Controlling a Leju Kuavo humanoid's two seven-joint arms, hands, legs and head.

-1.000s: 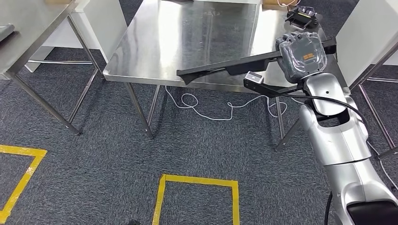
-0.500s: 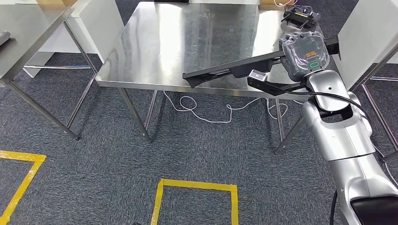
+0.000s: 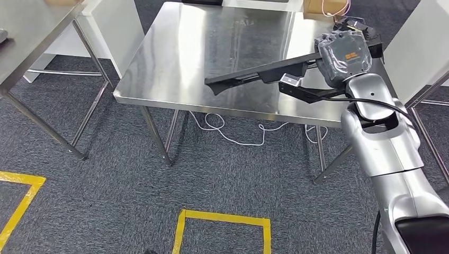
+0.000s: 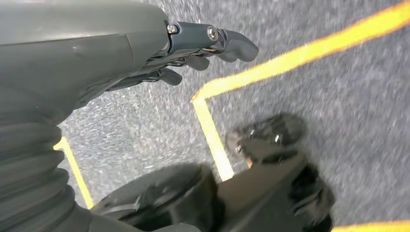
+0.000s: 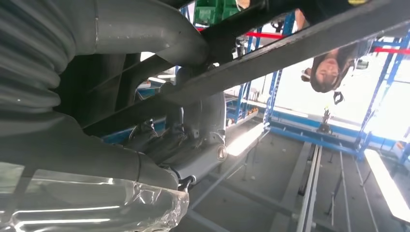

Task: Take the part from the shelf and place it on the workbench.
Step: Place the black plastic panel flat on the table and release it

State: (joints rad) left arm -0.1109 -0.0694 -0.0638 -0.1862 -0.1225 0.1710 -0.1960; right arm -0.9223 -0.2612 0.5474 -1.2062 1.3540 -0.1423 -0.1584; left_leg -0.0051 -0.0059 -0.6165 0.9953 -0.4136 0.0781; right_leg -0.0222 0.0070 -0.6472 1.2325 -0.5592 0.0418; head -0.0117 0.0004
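The right hand [image 3: 347, 54] grips the long black part [image 3: 254, 76] above the workbench [image 3: 180, 58]; the left hand [image 4: 193, 53] hangs open, holding nothing.

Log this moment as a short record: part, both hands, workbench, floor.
part: long black bar, held above the workbench, not yet set down
right hand: grips the part's end, over the bench's right side
left hand: hangs over the carpet, holds nothing, fingers open
workbench: steel table, small black object at its far right corner
floor: grey carpet, yellow tape square, white cable under the bench
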